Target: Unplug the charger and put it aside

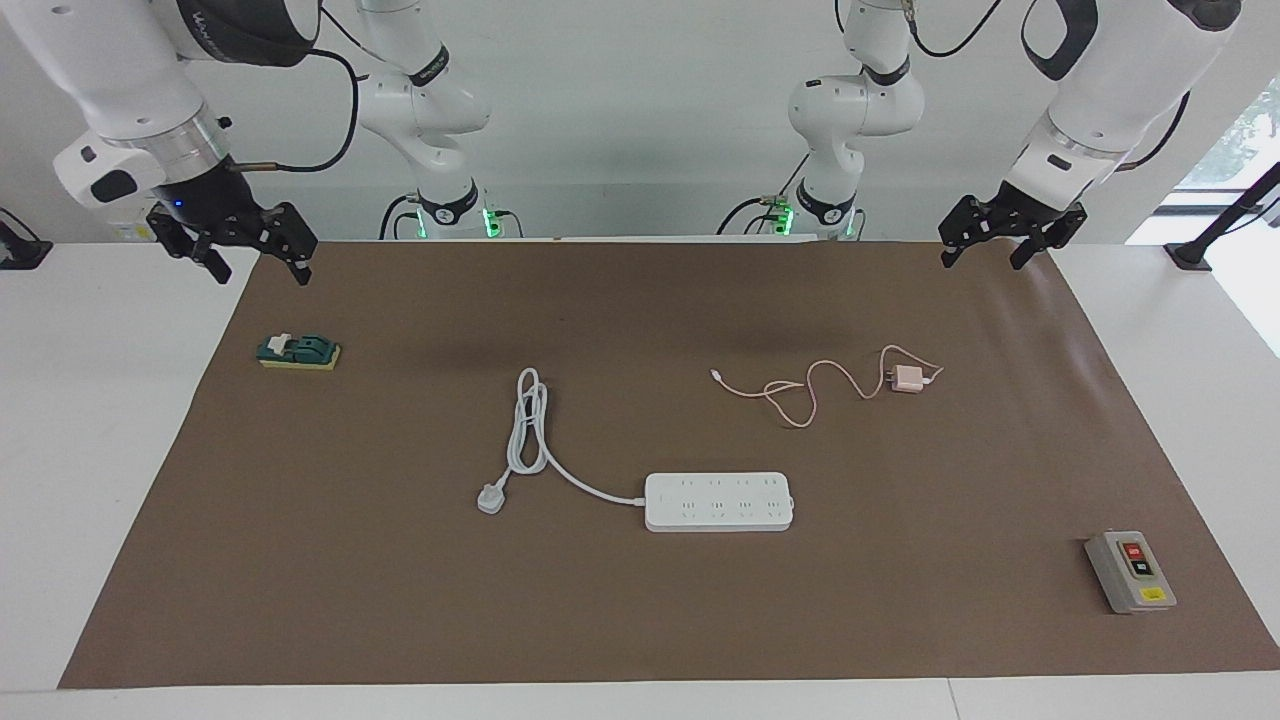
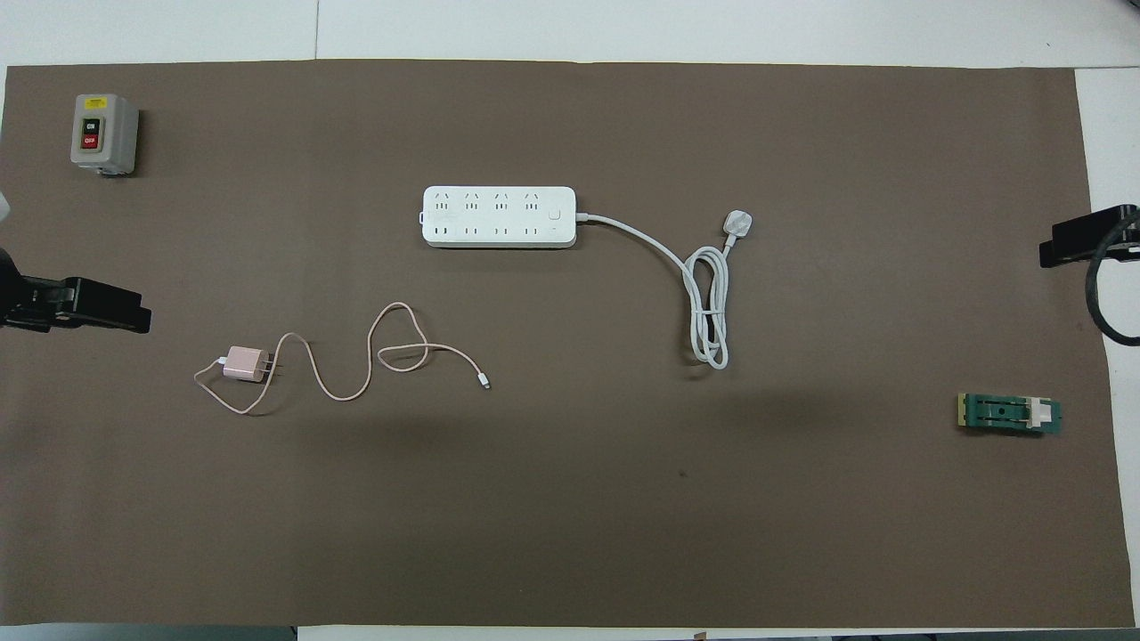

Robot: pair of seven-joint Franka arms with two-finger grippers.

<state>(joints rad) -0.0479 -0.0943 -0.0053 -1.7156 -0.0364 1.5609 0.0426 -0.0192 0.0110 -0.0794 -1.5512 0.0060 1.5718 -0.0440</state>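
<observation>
White table [image 1: 100, 450] under a brown mat [image 1: 640, 620]; plain white wall [image 1: 640, 120], bright window [image 1: 1235, 130].

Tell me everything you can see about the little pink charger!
The charger is a small pale pink cube that looks like smooth plastic, lying on the brown mat with its metal prongs pointing toward the right arm's end of the table. A thin pink cable leaves its other end, loops round it and curls in wavy bends across the mat to a small white tip. It is unplugged, nearer to the robots than the white power strip. Nothing but the mat touches it.
</observation>
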